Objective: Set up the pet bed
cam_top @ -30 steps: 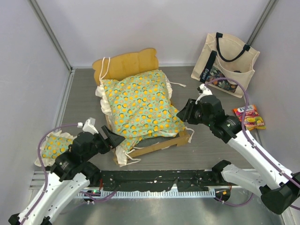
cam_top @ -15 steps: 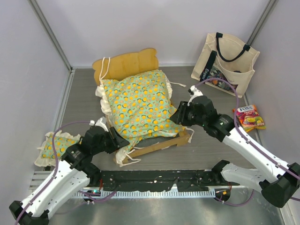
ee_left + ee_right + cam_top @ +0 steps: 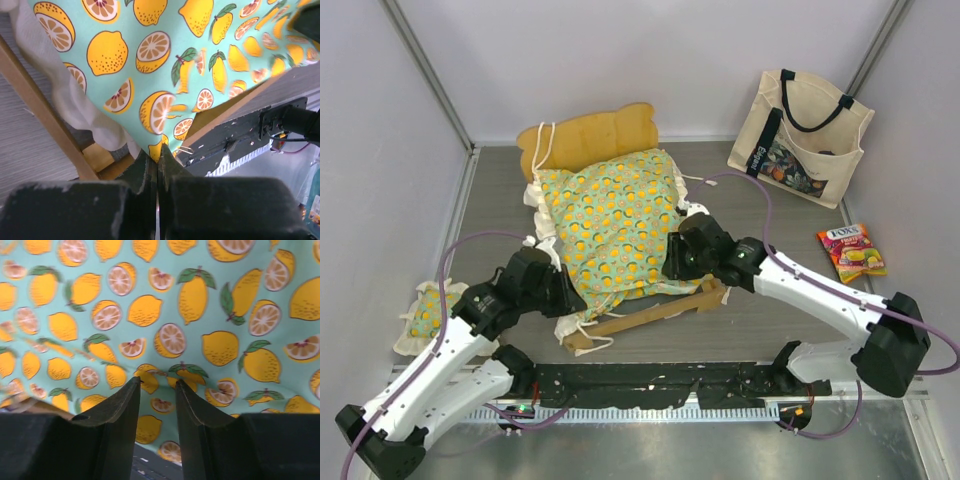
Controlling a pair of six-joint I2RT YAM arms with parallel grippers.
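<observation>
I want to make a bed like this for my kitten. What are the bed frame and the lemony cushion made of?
The bed frame looks like light, unpainted wood: flat tan boards, matte, with a cut wavy top. The cushion looks like stuffed printed cloth, maybe cotton: it creases, puffs up and has a cream ruffle.

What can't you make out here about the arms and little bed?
Left wrist view: whether the shut left end effector pinches the cushion corner; its fingers cover that.
Top view: the right end effector tips, hidden under its wrist.
Right wrist view: bed frame, mostly behind cushion.
</observation>
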